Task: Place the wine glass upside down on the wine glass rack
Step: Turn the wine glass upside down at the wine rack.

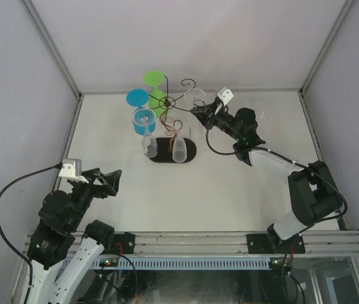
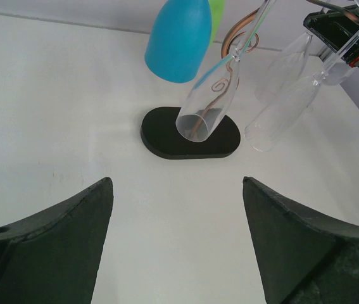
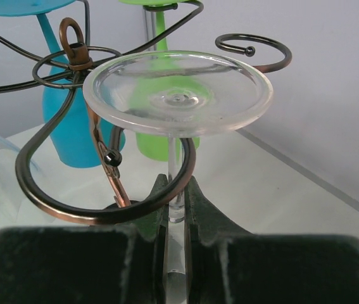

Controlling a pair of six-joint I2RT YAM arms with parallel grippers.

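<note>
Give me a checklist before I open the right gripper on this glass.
1. Right gripper shut on the wine glass stem: ok.
2. Glass inverted, foot uppermost: ok.
3. Stem inside a scroll arm of the wine glass rack: ok.
4. Foot resting on that wire: not ok, it sits above it.
5. Left gripper open, away from the rack: ok.
6. Bowl clear of the green glass: cannot tell.
</note>
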